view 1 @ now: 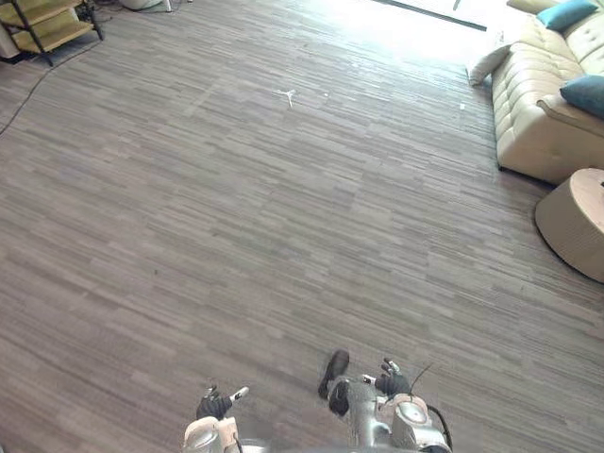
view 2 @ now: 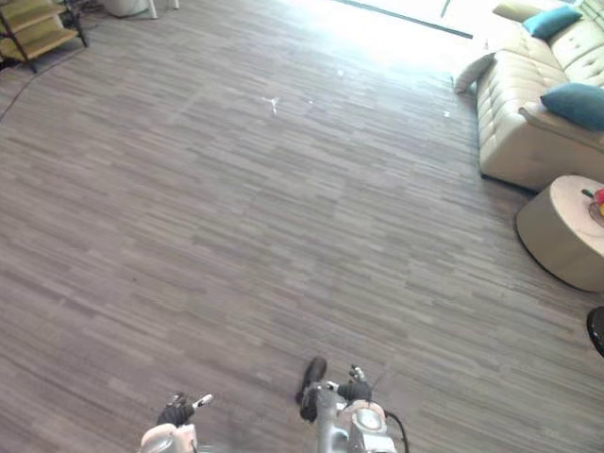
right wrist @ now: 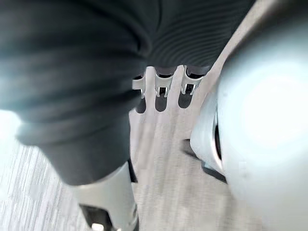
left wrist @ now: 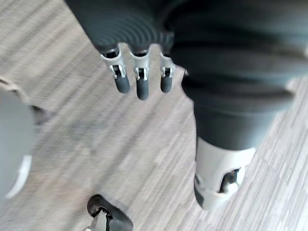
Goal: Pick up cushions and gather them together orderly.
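Left robot hand (left wrist: 142, 86) low at the robot's side, fingers straight and relaxed, holding nothing. Right robot hand (right wrist: 162, 87) same: fingers apart and hanging, nothing in it. Both well apart from any cushion.

Wood-look floor (view 1: 236, 236) stretches ahead. Cushions sit far off to the robot's front right: pale cushion (view 1: 488, 64) on the floor, leaning on the end of the cream sofa (view 1: 528, 118); teal cushion (view 1: 569, 13) up on the sofa back; second teal cushion (view 1: 587, 92) on the sofa near the arm. Round low table by the near end of the sofa. Shelf unit (view 1: 42, 24) far left, not relevant.

Judgement: no pickup begun; the robot needs to walk over first. Cushions look light, soft, squashy, not fragile, fabric unlikely to slip. A one-corner pinch would let them flop; better to take an edge deep between thumb and fingers, or squeeze the sides with both hands. Teal one near the sofa arm looks like the nearest first target.
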